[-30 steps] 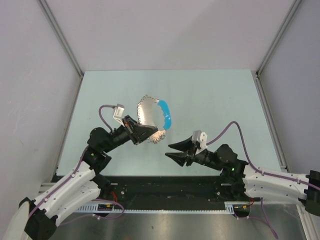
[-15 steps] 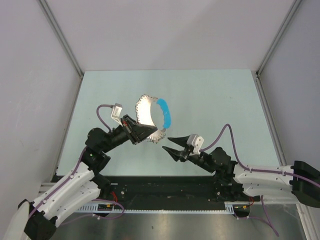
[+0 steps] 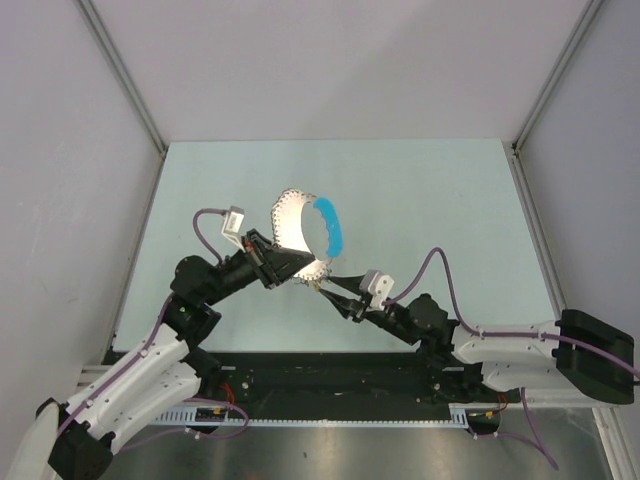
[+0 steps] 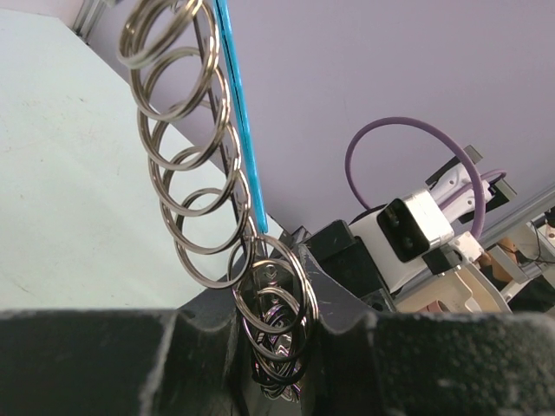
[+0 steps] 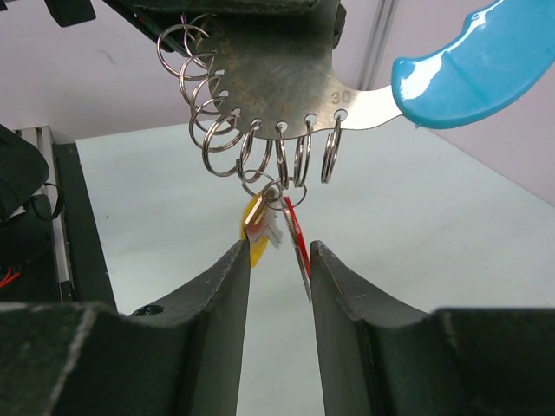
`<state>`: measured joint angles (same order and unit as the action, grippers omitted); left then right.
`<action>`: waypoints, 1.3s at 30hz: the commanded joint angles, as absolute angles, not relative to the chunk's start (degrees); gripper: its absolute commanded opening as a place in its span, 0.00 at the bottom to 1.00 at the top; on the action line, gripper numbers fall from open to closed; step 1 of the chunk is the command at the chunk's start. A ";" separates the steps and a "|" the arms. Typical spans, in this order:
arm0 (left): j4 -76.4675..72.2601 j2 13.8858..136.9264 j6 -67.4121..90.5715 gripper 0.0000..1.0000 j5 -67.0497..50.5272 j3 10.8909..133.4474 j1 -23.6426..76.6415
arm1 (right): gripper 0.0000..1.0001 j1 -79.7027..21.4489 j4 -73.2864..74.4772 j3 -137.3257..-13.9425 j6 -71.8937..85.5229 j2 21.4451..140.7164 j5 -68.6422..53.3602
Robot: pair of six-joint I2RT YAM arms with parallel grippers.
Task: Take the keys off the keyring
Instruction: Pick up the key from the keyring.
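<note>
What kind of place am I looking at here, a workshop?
Most likely a robotics lab test booth: a pale green tabletop boxed in by plain grey wall panels, with two white-and-black robot arms bolted along its near edge, trailing purple cables.

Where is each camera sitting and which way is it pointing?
Top external: above and behind the bases, looking down on the table; both arms show.
Left wrist: on the left arm, looking along the held keyring; left gripper at the bottom.
Right wrist: on the right arm, facing the keys; right gripper below.
Shared: all views show the keyring.
</note>
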<state>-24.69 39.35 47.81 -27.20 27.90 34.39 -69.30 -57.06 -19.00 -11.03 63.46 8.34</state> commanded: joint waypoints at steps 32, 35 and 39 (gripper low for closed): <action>-29.18 38.76 48.69 0.01 -27.16 28.92 34.63 | 0.32 -69.70 -65.92 -22.59 -11.42 66.44 10.81; -29.01 38.67 48.60 0.00 -27.07 28.83 34.63 | 0.26 -69.61 -66.01 -22.67 -11.43 66.53 10.99; -28.31 38.58 48.52 0.00 -26.98 28.92 34.63 | 0.00 -69.61 -63.73 -22.67 -11.25 64.96 11.25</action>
